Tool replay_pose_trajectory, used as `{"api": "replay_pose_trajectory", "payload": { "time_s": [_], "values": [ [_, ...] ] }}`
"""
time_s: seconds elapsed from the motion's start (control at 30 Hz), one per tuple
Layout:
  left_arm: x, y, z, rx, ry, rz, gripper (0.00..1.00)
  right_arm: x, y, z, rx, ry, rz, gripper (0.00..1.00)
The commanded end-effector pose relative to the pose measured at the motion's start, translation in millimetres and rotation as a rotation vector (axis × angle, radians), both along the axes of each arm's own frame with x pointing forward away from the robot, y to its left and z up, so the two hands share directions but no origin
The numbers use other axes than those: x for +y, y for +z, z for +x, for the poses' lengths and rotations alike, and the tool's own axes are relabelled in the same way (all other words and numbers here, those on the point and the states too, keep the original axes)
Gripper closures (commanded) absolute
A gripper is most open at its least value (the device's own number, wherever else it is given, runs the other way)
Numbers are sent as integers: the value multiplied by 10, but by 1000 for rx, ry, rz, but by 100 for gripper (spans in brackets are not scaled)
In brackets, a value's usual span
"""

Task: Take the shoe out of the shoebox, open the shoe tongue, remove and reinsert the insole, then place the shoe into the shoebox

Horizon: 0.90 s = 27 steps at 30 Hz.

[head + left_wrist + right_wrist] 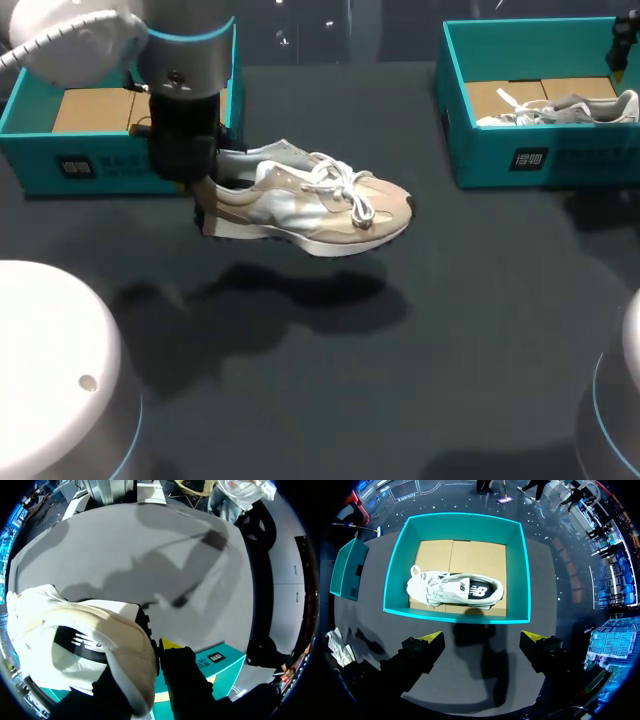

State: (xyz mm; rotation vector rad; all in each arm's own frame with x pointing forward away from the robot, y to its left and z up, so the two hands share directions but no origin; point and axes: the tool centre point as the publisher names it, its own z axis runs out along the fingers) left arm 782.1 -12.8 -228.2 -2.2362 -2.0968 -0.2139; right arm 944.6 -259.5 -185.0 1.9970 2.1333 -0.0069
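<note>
Currently 2 shoeboxes (110, 168) (560, 160), 2 shoes (320, 205) (560, 108) (1 shoe (90, 630) in left gripper (212, 190)).

Some print can be read. The shoebox at the table's far left corner (35, 165) has a small dark label (75, 166) on its front wall. The shoebox at the far right corner (480, 160) has a matching tag (527, 158) with faint lettering beside it. The beige shoe (320, 205) and the white shoe (455, 589) each show a side emblem.
</note>
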Motion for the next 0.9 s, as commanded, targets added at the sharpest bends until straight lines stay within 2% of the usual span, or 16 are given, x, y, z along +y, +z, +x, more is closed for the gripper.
{"api": "replay_pose_trajectory", "payload": {
  "time_s": [0.03,0.23,0.9],
  "values": [
    [-241,-188,-100,-24,-2,25,100,-3,0,0,0,0,0,0],
    [-442,-310,-223,37,21,15,100,-3,0,0,0,0,0,0],
    [-442,-310,-223,37,21,15,100,-3,0,0,0,0,0,0]
  ]
}}
